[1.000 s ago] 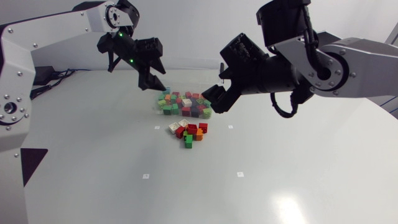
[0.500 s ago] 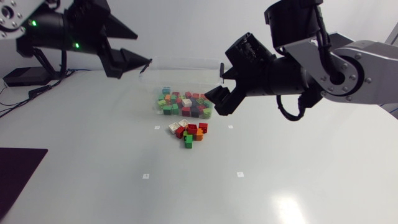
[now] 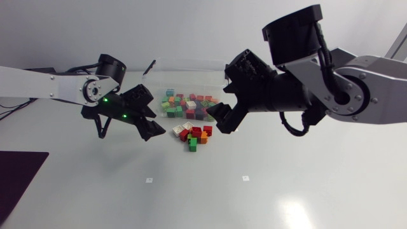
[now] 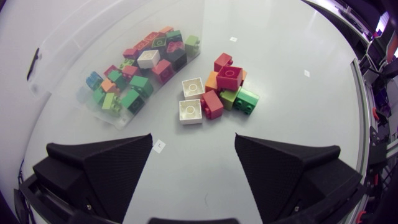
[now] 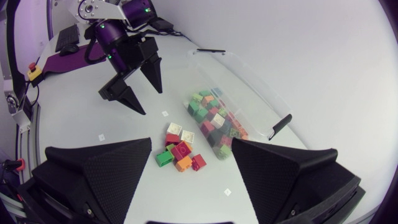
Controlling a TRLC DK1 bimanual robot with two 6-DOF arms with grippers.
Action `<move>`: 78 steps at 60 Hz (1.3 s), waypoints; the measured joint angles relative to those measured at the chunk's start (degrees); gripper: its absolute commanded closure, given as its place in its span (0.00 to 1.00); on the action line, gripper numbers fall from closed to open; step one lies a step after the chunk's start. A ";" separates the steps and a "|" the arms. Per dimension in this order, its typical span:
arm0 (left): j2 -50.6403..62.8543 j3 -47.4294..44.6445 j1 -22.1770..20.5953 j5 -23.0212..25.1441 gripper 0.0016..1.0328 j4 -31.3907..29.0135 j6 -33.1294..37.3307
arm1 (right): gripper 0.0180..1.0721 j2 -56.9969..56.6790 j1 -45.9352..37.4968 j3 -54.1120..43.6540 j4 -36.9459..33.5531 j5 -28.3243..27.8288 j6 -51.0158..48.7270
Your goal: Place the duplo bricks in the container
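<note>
The left gripper [image 4: 193,140] hangs low over the counter [image 4: 298,106] with its fingers spread wide and nothing between them. The loose pile of duplo bricks [image 4: 216,92] lies just ahead of it, two white ones nearest. Behind the pile stands the clear container [image 3: 187,76], its floor covered with bricks of many colours, while the right gripper [image 3: 219,121], likewise spread and empty, hovers above the counter near the pile and one end of the container.
</note>
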 measured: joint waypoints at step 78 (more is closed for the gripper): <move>17.92 -2.73 -4.48 -1.31 0.78 31.36 -11.41 | 0.18 29.79 2.82 9.27 0.31 1.68 20.74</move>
